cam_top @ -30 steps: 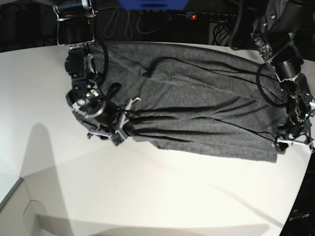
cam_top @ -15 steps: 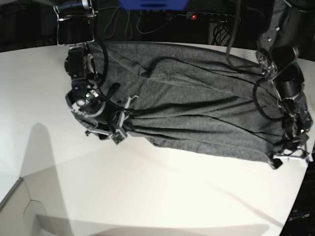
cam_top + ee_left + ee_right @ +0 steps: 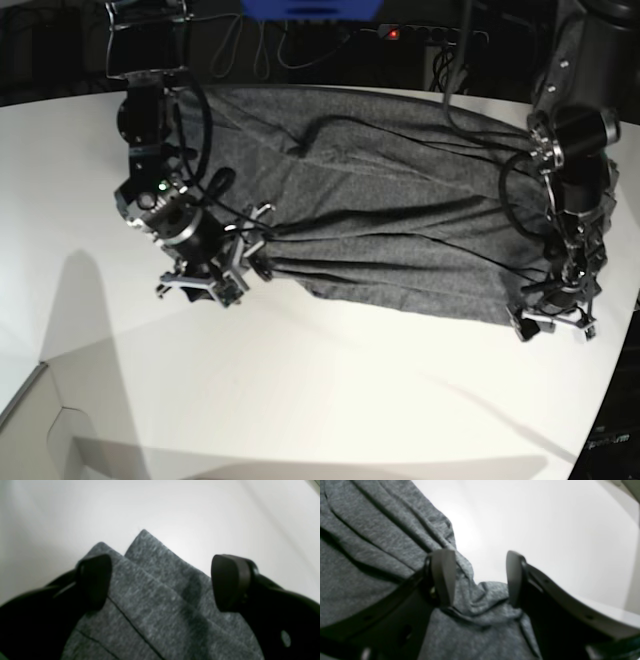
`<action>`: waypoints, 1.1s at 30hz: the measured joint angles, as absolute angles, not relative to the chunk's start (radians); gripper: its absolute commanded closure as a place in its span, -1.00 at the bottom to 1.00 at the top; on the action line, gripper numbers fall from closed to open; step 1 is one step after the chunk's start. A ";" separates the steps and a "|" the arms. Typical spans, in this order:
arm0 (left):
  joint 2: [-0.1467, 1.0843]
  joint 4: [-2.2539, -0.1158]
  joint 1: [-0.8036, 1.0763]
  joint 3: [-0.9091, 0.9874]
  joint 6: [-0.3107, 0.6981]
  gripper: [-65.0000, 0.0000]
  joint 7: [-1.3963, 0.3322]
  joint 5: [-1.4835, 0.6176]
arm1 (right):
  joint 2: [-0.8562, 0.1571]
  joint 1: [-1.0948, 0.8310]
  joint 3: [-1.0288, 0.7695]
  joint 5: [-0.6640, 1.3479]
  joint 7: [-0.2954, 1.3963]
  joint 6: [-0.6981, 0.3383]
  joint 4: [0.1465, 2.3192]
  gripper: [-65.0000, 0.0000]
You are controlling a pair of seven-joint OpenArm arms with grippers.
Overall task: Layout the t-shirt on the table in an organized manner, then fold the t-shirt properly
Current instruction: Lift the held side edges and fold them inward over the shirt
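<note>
The left pincer (image 3: 160, 582) stands wide open over a corner of the t-shirt (image 3: 390, 210), its pads clear of the cloth on either side. The right pincer (image 3: 480, 577) is parted too, with a bunched bit of grey knit lying loose between its fingers, not gripped. The shirt lies spread and creased across the far half of the white surface (image 3: 320, 400), one pincer at each near end of it. Behind the surface the room is dark, with cables and a small red light (image 3: 394, 33) on a power strip. A second ago the right pincer was pinched shut on the hem; it has since let go. The left arm has drawn inward, and the shirt's near edge on that side now sits tucked a little closer.
</note>
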State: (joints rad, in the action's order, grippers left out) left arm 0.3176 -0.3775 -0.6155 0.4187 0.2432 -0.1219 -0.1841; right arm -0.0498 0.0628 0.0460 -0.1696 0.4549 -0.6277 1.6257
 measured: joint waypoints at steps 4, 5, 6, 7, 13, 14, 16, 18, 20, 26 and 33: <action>0.315 -0.382 -0.570 0.417 0.259 -0.88 -0.067 -0.192 | -0.048 0.063 0.006 -0.164 0.447 -0.628 1.661 -0.01; 0.316 -0.385 -0.562 0.417 0.259 -0.88 -0.065 -0.194 | -0.048 0.063 -0.017 -0.160 0.445 -0.628 1.661 -0.01; 0.317 -0.388 -0.558 0.417 0.260 -0.88 -0.062 -0.194 | -0.049 0.063 -0.039 -0.161 0.448 -0.628 1.659 -0.01; 0.318 -0.388 -0.554 0.420 0.260 -0.88 -0.059 -0.195 | -0.052 0.063 -0.063 -0.165 0.453 -0.628 1.655 -0.01; 0.347 -0.390 -0.524 0.423 0.270 -0.88 -0.023 -0.198 | -0.055 0.062 -0.137 -0.173 0.459 -0.628 1.653 -0.01; 0.355 -0.389 -0.517 0.424 0.265 -0.88 -0.019 -0.198 | -0.056 0.061 -0.137 -0.173 0.459 -0.628 1.653 -0.01; 0.364 -0.389 -0.496 0.425 0.260 -0.88 0.030 -0.198 | -0.055 0.051 -0.131 -0.170 0.456 -0.628 1.653 -0.01; 0.373 -0.388 -0.485 0.426 0.260 -0.88 0.052 -0.195 | -0.052 0.037 -0.125 -0.168 0.455 -0.628 1.653 -0.01; 0.388 -0.387 -0.488 0.426 0.259 -0.88 0.028 -0.195 | -0.049 0.029 -0.125 -0.168 0.457 -0.628 1.653 -0.01; 0.387 -0.390 -0.492 0.426 0.249 -0.88 0.023 -0.195 | -0.052 0.022 -0.070 -0.169 0.506 -0.628 1.654 -0.03; 0.382 -0.385 -0.547 0.425 0.244 -0.88 -0.027 -0.192 | -0.052 0.024 -0.028 -0.165 0.577 -0.629 1.653 -0.12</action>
State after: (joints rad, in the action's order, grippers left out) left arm 0.3820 -0.3851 -0.5468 0.4252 0.2436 -0.0269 -0.1917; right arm -0.0525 0.0238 -0.0277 -0.1650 0.5770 -0.6289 1.6531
